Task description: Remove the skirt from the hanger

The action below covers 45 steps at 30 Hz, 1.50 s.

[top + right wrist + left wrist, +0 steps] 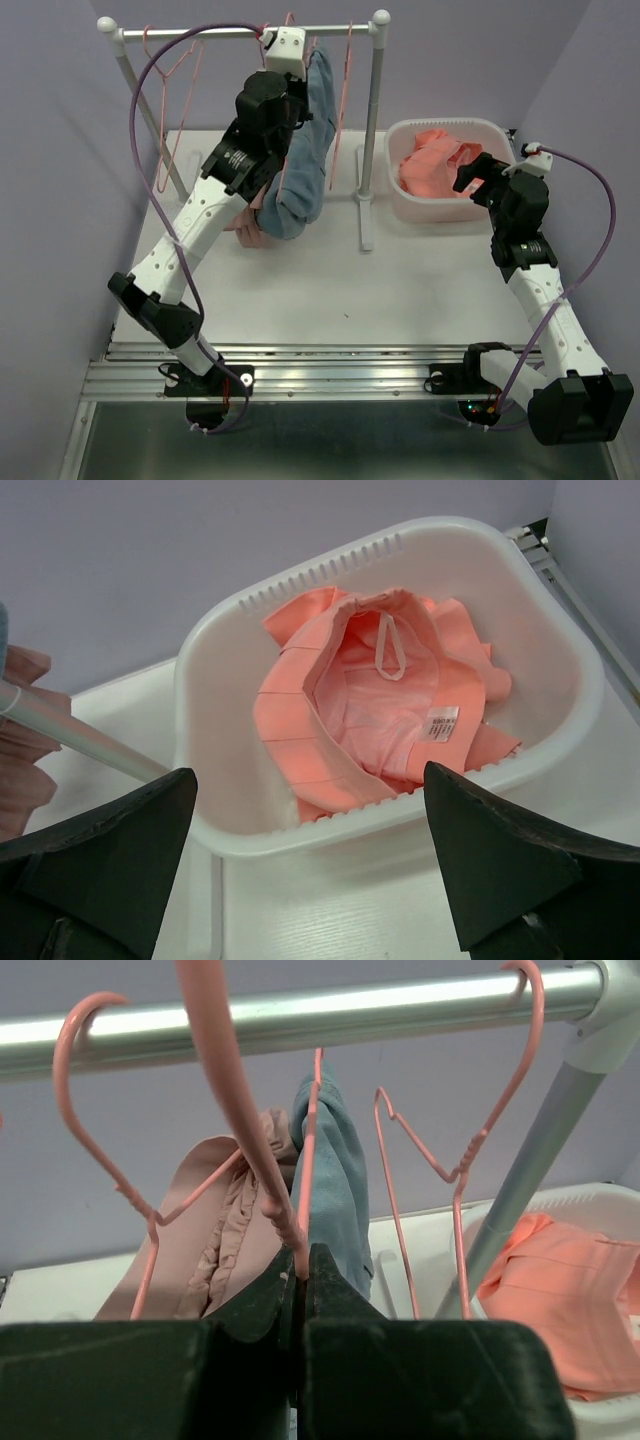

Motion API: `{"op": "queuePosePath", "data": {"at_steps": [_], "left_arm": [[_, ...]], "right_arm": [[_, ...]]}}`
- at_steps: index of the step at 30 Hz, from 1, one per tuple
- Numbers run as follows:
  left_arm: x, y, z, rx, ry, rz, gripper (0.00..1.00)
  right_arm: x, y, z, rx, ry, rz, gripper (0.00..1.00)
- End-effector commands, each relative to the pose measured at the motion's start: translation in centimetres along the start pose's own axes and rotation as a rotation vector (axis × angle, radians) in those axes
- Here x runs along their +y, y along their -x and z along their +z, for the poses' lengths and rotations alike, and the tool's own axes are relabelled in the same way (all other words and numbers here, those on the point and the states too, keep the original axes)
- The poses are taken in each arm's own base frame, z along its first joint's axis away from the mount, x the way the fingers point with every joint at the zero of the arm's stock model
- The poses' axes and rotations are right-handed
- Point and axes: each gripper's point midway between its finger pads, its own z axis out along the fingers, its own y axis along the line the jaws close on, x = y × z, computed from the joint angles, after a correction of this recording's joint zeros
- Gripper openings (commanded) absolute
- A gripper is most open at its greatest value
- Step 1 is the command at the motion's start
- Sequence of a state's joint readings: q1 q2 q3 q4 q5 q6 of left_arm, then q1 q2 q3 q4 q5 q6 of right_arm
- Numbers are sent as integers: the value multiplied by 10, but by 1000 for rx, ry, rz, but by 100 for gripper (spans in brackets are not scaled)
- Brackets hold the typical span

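**Left gripper (302,1260) pinching the pink hanger (280,1210) at its neck, just under the rail (400,1005).**
What I am taking to be the skirt (335,1175), the blue cloth, is hanging just beyond the closed fingers on their far side, its long axis dropping toward the table. The left arm is much nearer. The right gripper (310,780) is hovering, fingers apart, over the basket (540,610), well to the right.

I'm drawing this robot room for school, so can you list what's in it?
Surface: white table, clothes rack standing on it.
Job's things: blue garment draped on a pink hanger under the rail.
Clutter: orange clothes in a white basket; pink ruffled garment beside the blue one.
Claws: left claw shut on the hanger's neck; right claw open over the basket.
Cables: purple cable on each arm.
Surroundings: lilac walls.
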State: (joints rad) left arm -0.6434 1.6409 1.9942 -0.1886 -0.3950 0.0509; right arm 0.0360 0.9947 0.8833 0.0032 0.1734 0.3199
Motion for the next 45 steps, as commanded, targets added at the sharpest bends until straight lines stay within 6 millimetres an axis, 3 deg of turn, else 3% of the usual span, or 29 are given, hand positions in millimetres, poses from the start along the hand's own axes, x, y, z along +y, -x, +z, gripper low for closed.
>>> {"op": "queuePosePath", "data": {"at_steps": [1, 6, 7, 9, 12, 15, 18, 19, 22, 23, 26, 27, 29, 30, 32, 33, 37, 41, 45], "left_arm": [[12, 64, -44, -199, -8, -131, 0], [9, 39, -61, -177, -29, -181, 0], [7, 25, -62, -154, -35, -183, 0], [6, 24, -75, -157, -47, -214, 0], [10, 4, -86, -128, -33, -225, 0], [9, -31, -96, -73, -12, -231, 0], [8, -46, -107, -53, -5, -276, 0], [11, -59, -111, -32, 8, -279, 0], [12, -75, -118, -4, 10, -307, 0], [15, -78, -119, 0, 30, -314, 0], [17, -89, -122, 23, 45, -341, 0], [16, -92, -123, 29, 45, -352, 0], [19, -100, -123, 41, 64, -362, 0], [20, -102, -124, 43, 72, -363, 0], [21, -107, -124, 55, 83, -369, 0], [21, -109, -124, 61, 83, -371, 0], [18, -111, -129, 65, 60, -399, 0], [18, -114, -133, 70, 51, -413, 0], [15, -118, -135, 80, 39, -423, 0]], "right_arm": [[7, -1, 0, -1, 37, -15, 100], [13, -3, 0, 10, 73, -24, 100], [15, -4, 0, 14, 84, -24, 100], [21, -7, -1, 30, 122, -31, 100], [28, -10, -4, 39, 169, -32, 100], [41, -23, -14, 85, 255, -14, 100], [61, -50, -29, 147, 347, -28, 100], [80, -68, -42, 186, 413, -50, 100], [104, -99, -61, 237, 468, -97, 100], [123, -118, -77, 276, 532, -126, 100], [148, -145, -103, 310, 656, -184, 100], [164, -160, -123, 326, 755, -203, 100], [179, -174, -145, 318, 863, -266, 100], [198, -179, -170, 308, 963, -288, 100], [209, -189, -192, 282, 1059, -348, 100], [224, -193, -215, 277, 1151, -356, 100], [253, -209, -247, 279, 1296, -396, 100], [270, -227, -240, 261, 1255, -454, 100], [295, -222, -238, 202, 1273, -393, 100]]}}
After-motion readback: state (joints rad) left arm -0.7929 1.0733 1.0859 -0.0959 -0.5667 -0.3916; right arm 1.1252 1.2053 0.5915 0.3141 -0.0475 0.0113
